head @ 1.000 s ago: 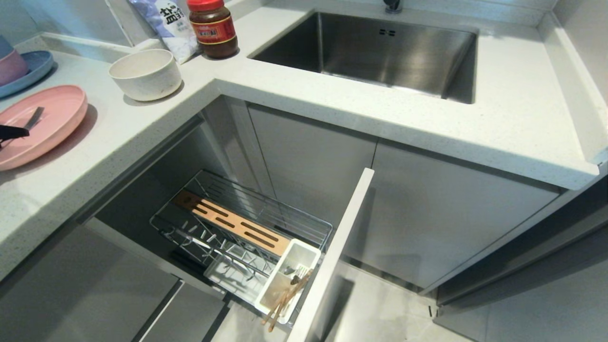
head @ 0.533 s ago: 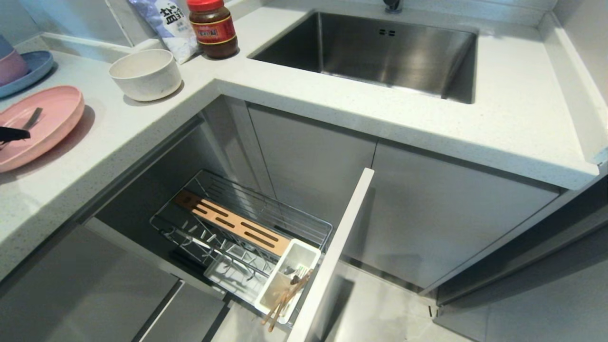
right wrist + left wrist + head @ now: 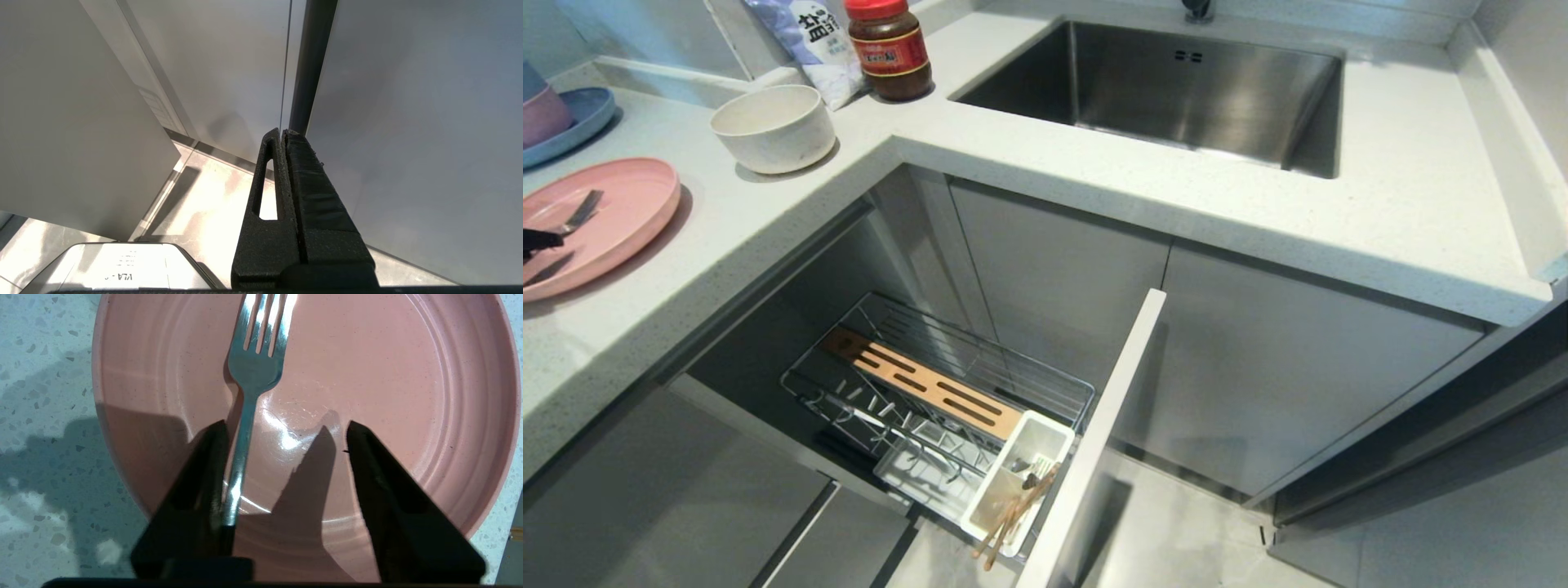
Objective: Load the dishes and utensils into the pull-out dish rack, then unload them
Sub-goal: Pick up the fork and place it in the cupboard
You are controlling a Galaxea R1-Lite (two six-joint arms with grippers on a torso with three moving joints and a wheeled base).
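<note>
The counter [image 3: 1094, 171] carries the pink plate [image 3: 613, 220] at its left end, with the cream bowl [image 3: 773, 127] just behind. Below it the rack [image 3: 947, 392] stands pulled out, chopsticks [image 3: 1013, 516] leaning in its white tray [image 3: 1018, 482]. The fork [image 3: 249, 396] lies on the plate between the left gripper's [image 3: 286, 435] parted jaws, its handle against one finger. The right gripper [image 3: 282, 134] hangs clenched and empty near the cabinet fronts.
</note>
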